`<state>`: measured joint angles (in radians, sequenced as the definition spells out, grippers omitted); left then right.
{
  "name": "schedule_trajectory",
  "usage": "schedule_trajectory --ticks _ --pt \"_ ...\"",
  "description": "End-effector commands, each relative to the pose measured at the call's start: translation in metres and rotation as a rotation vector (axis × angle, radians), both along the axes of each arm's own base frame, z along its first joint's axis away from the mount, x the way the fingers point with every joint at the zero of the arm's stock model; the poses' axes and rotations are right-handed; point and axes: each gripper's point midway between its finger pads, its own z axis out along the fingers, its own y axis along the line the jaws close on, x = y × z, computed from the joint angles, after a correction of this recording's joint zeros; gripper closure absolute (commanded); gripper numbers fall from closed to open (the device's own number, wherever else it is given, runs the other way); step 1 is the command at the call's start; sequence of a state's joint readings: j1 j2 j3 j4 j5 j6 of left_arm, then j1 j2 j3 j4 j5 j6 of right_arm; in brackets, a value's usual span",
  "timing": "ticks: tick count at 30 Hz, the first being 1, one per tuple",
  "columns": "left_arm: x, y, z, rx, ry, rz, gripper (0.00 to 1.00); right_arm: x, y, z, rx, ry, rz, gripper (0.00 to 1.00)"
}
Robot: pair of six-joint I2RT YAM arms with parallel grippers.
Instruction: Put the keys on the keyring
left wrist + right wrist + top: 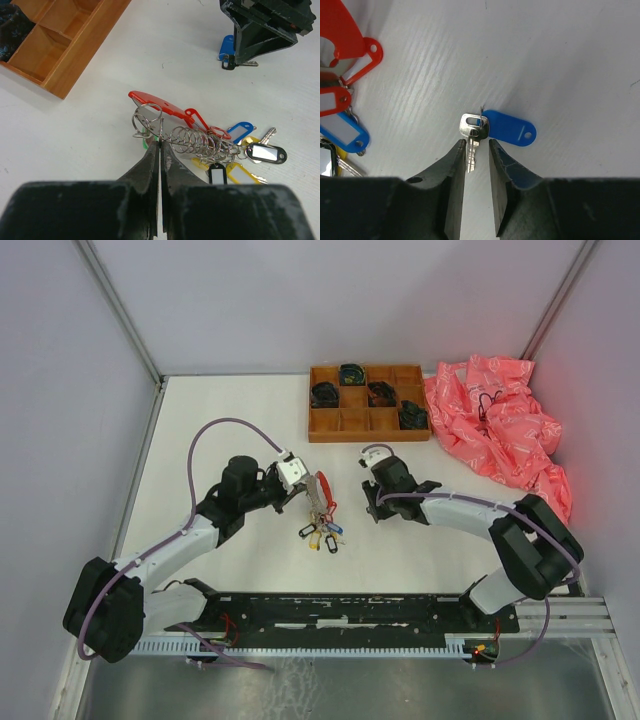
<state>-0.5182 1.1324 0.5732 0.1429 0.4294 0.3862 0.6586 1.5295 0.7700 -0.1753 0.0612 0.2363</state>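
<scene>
1. Right wrist view: one loose key (pixel 471 131), silvery, with a blue tag (pixel 512 129), lies flat on the table (pixel 560 60). It is on the near side of the wooden tray (pixel 365 436), well apart from it.
2. Handling, judged: light, stiff, thin metal. Slick and flush to the surface, so apt to skate or pivot. The tag is broader but swings. Best hold looks to be the blade's edges, leaving the head's hole free.
3. Over it, the right gripper (pixel 476 145): jaws part open, straddling the blade, gaps both sides, nothing clamped.
4. Wire keyring (pixel 147 119): also on the tray's near side, toward its left end. It carries coloured tags (pixel 239 132) and a red strap (pixel 150 100).
5. Holding it, the left gripper (pixel 160 147): fingers closed tight, pinching the keyring's wire.
</scene>
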Motion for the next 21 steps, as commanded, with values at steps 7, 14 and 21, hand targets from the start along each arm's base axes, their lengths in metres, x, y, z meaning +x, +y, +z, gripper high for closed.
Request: schedule_trajectory --ticks 7,14,21 --pt "0.005 -0.008 0.032 -0.060 -0.083 -0.030 0.97 0.030 0.007 0.024 0.111 -0.187 -0.099 0.71" --pt "0.003 -0.009 0.033 -0.063 -0.086 -0.040 0.97 0.029 0.010 0.016 0.123 -0.181 -0.089 0.74" --pt "0.003 -0.010 0.032 -0.062 -0.082 -0.042 0.97 0.031 0.014 0.013 0.128 -0.170 -0.087 0.75"
